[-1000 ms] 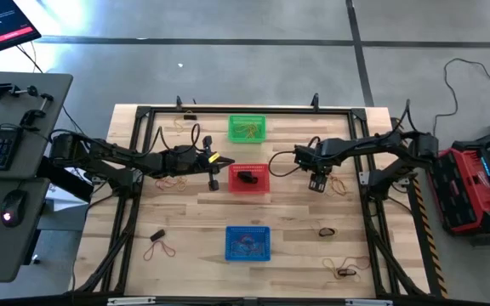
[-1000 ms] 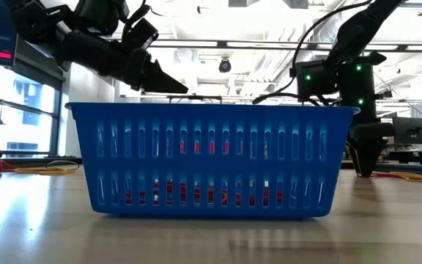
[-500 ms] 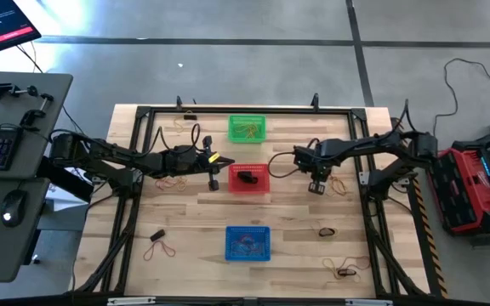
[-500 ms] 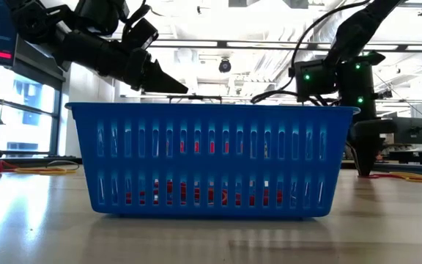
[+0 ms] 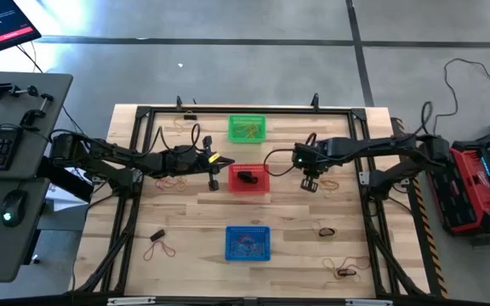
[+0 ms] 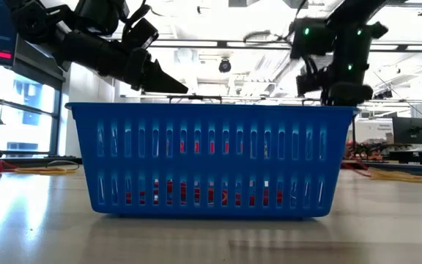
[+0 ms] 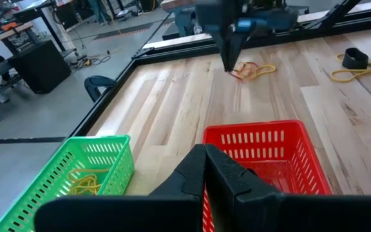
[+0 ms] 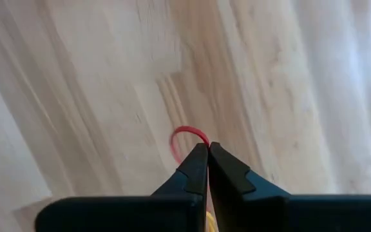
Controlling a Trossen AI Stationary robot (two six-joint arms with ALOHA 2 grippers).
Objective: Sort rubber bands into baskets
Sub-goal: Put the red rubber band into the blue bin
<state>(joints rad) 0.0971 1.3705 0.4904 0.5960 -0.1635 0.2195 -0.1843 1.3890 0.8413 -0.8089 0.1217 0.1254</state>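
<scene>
Red rubber band (image 8: 189, 136) pinched in right fingers (image 8: 205, 169), above table (image 8: 95, 96)

Red basket (image 5: 249, 178) just beside the right end effector (image 5: 310, 184), green basket (image 5: 247, 128) beyond, blue basket (image 5: 247, 243) nearer the bench front. A red rubber band (image 8: 189, 136) is pinched in that end effector's closed tips; loose bands (image 5: 325, 231) lie apart.
</scene>
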